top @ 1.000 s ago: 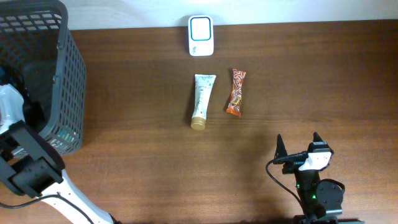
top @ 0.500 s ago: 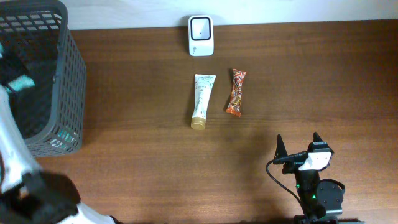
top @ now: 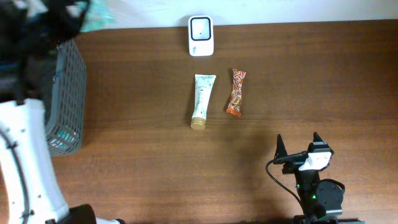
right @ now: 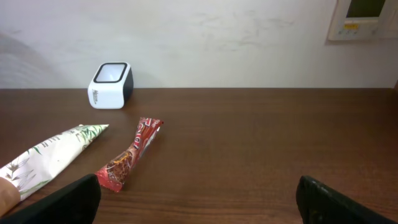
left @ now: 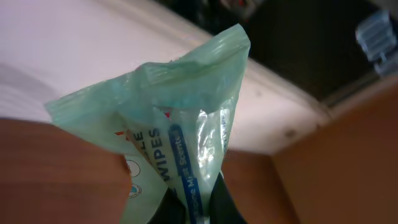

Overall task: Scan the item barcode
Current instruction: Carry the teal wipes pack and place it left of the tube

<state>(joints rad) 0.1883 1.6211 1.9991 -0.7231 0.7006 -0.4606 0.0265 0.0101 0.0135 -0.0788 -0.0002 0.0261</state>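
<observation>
The left gripper (left: 198, 204) is clenched on an edge of the green wipes packet (left: 180, 118), held aloft far left of the barcode scanner (top: 201, 27), probably to free its printed faces for scanning. The right gripper (top: 298, 143), below-right of the scanner, gapes empty, parked clear

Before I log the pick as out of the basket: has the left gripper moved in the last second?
Yes. The left gripper moved from inside the basket to past its far right corner, shut on the wipes pack.
</observation>
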